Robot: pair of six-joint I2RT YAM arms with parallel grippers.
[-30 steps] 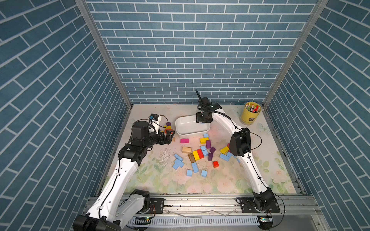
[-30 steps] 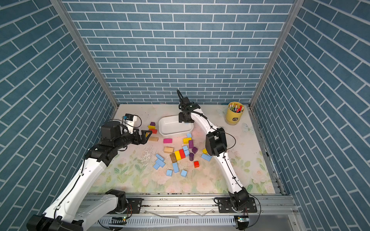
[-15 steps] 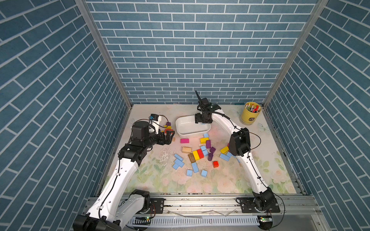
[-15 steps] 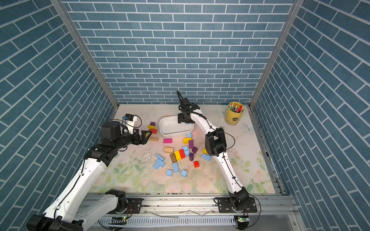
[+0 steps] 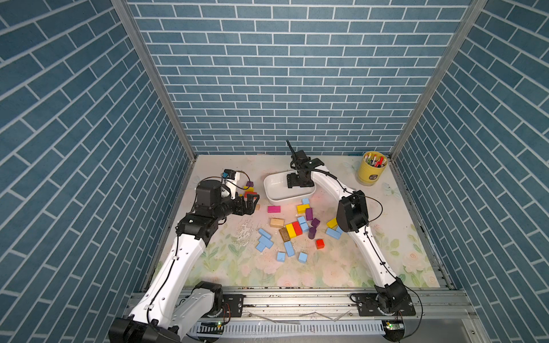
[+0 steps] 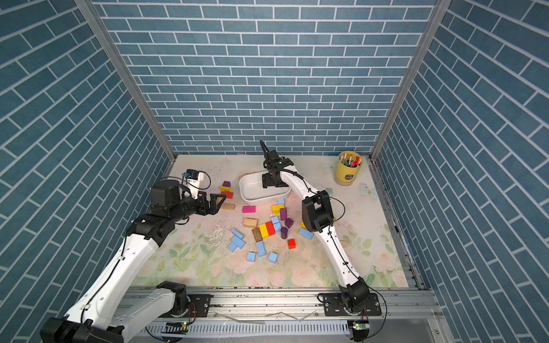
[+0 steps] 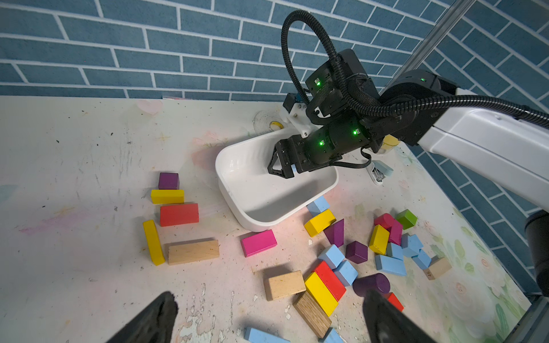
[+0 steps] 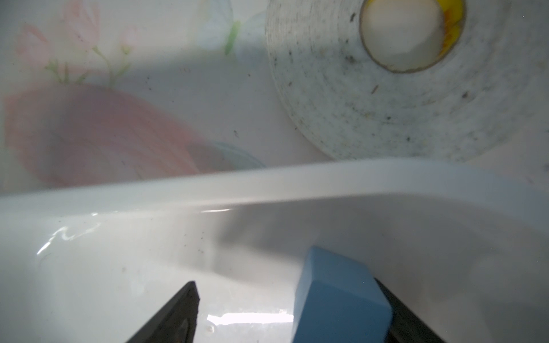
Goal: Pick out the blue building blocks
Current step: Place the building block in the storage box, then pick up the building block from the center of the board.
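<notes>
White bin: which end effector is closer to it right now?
Right. The right end effector hangs in the white bin, a blue block against one finger. The left end effector hovers beside the bin, apart from it.

Your tabletop [image 5: 341, 267] is a pale floral print, scuffed and flaking near the middle. Sitting right on it you've got a white tub [image 5: 274, 188] toward the back, a yellow can of markers [image 5: 370, 175] in the back corner on the right arm's side, and a tape roll [image 8: 416, 89] just past the tub's far rim. Beside the tub are a purple cube [image 7: 168, 180], two yellow bricks [image 7: 167, 196], a red brick [image 7: 179, 214] and a tan wooden brick [image 7: 193, 252]. In front of the tub, loose blue blocks [image 5: 265, 242] are mixed with a pink brick [image 5: 273, 209], a purple cylinder [image 5: 311, 233] and a red cube [image 5: 320, 243].
</notes>
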